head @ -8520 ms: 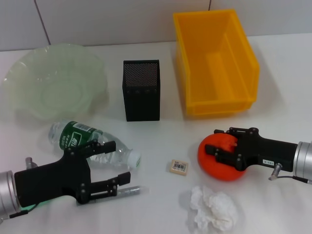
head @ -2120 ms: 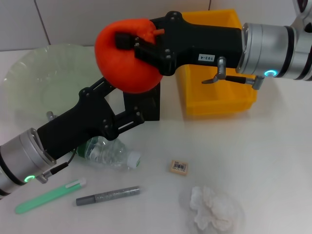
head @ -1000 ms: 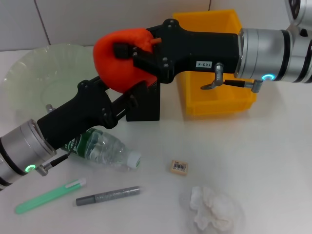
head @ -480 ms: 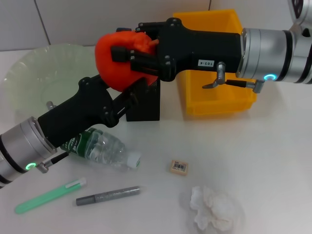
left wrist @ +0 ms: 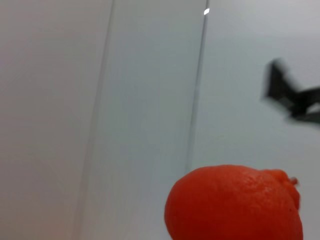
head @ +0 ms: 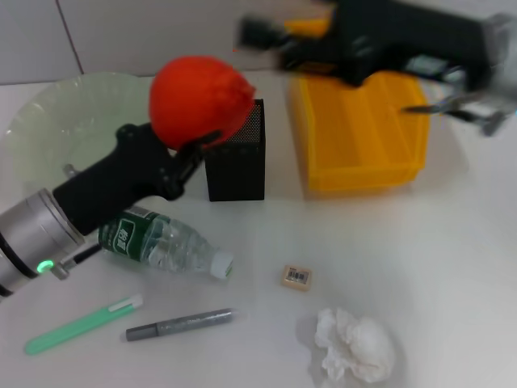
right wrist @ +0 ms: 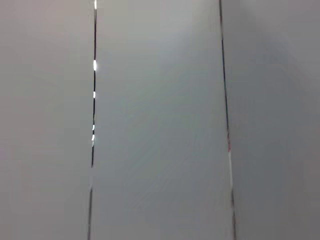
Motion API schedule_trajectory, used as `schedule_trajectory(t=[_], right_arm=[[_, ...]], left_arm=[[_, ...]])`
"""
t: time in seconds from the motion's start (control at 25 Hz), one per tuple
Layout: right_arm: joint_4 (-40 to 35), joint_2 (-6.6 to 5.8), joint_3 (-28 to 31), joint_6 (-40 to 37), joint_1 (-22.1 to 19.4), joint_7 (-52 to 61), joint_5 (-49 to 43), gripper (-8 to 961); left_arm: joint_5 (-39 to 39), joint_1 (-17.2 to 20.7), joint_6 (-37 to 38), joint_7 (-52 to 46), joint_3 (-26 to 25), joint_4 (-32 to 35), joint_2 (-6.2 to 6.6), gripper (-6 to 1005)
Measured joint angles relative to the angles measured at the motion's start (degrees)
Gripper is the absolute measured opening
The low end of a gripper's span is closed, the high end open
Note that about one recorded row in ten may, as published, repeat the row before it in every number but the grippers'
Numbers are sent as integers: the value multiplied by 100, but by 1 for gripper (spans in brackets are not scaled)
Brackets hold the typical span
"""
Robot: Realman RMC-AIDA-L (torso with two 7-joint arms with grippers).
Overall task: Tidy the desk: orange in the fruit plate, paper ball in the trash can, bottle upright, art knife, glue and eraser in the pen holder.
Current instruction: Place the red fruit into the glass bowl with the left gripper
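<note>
The red-orange, lumpy round orange [head: 200,100] sits raised in the upper left-centre of the head view, clamped in the black left gripper [head: 194,141], just beside the black metal mesh pen holder [head: 235,153] and right of the pale green wavy-rimmed glass fruit plate [head: 48,137]. The left wrist view shows the fruit against a grey wall. The right gripper [head: 262,32] is a dark blur at the top, above the bright yellow plastic trash can [head: 359,133]; I cannot tell how its jaws stand.
</note>
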Motion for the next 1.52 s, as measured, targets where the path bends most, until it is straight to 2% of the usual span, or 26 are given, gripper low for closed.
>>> schedule_trajectory(t=[0.04,0.08,0.12,0.28,0.32,0.4,0.48,0.72,0.84,1.24,1.52], right_arm=[[-15,0,156,-130,-71,-2,109,676],[-17,-2,550,-435,-230,-3,290,751],[-17,-2,550,-435,-230,-3,290,756],[89,14,1437,-1090,-543,24,363,774],[89,14,1437,-1090,-543,24,363,774],[244,14,1837,-1378,-664,35,373,774],[352,9,2057,-1550,-721,37,381,773],[497,2,2301,-1828,-825,33,428,773],[504,-5,2377,-1887,-877,34,434,773],[522,-7,2456,-2048,-960,46,436,772],[525,-7,2488,-2063,-990,56,426,771]], left_arm=[[2,25,-118,17,-57,52,14,260],[8,47,-210,22,-124,94,30,247],[8,47,-210,22,-124,94,30,233],[42,143,-893,21,-461,375,78,180],[42,143,-893,21,-461,375,78,171],[49,150,-2051,15,-638,608,90,153],[45,75,-2599,-49,-657,642,82,135],[-4,5,-3237,-185,-738,699,34,79],[-10,8,-3214,-166,-733,716,14,60],[-142,141,-2911,-193,-679,765,0,133],[-150,376,-2478,-200,-711,785,22,396]])
